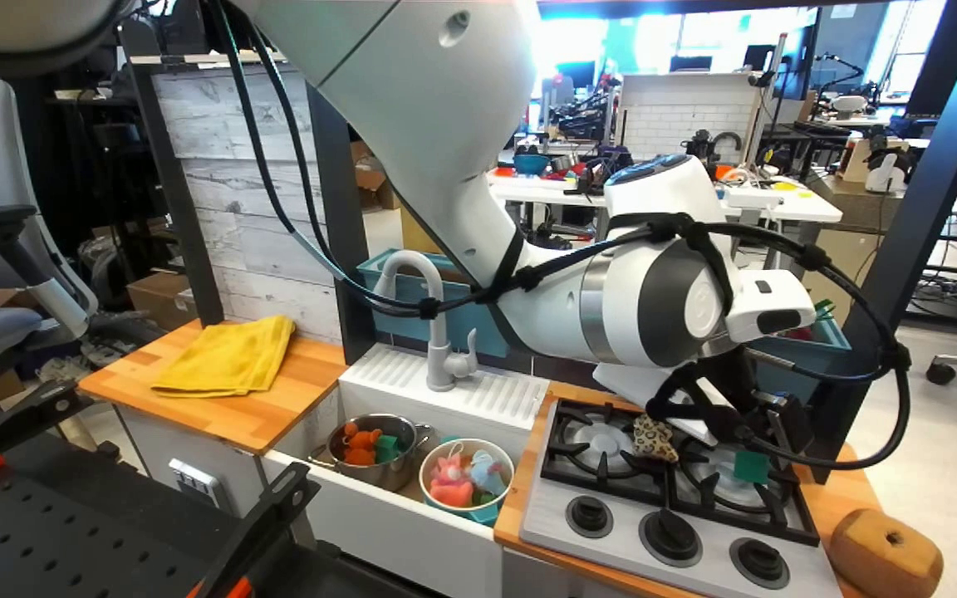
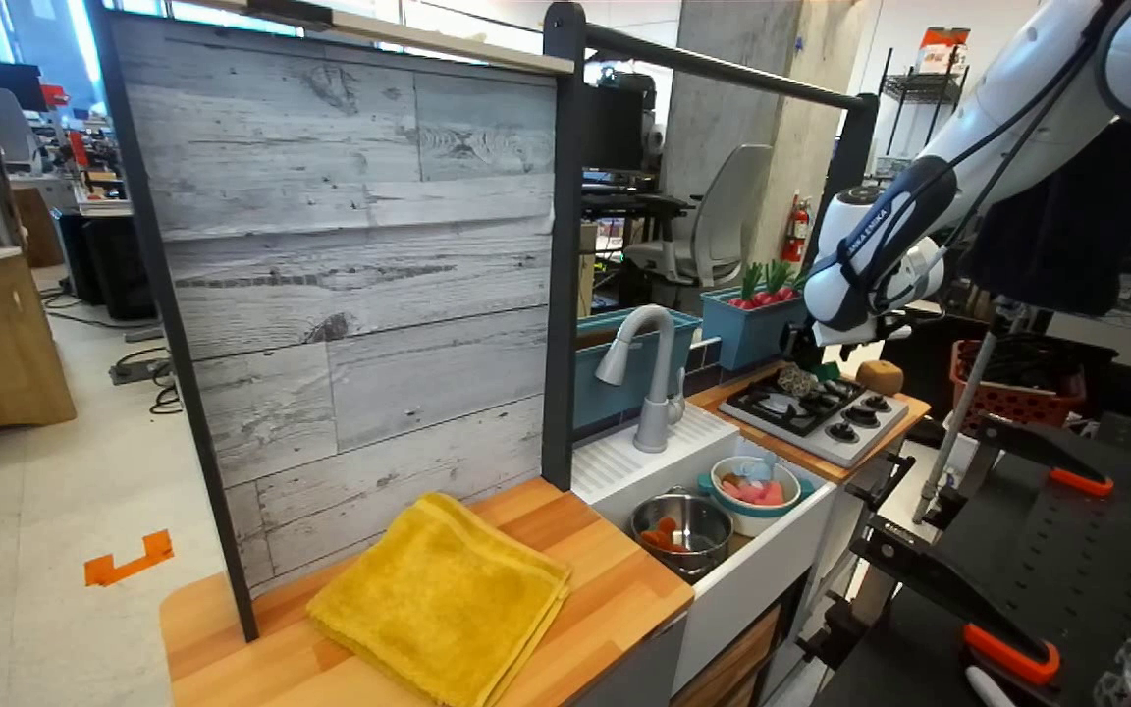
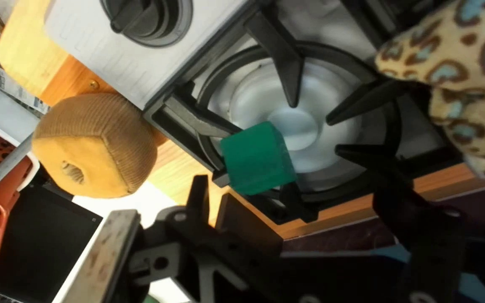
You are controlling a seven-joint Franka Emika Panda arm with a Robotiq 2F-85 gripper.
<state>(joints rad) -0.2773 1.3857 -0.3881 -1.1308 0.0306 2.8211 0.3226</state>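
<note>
Cluttered lab point(image 1: 661, 100) behind, wooden worktop point(image 1: 304, 375) with sink point(image 1: 399, 536) and stove point(image 1: 628, 538) in front.
Widely spread jaws near green block point(image 3: 255, 160) on pronged grate point(image 3: 289, 71) of stove; spotted plush point(image 3: 474, 71) also on grate, tan plush point(image 3: 95, 143) just beside stove; farther off, pot point(image 1: 391, 477) and bowl point(image 2: 754, 524) in sink, towel point(image 1: 229, 357) on worktop.
</note>
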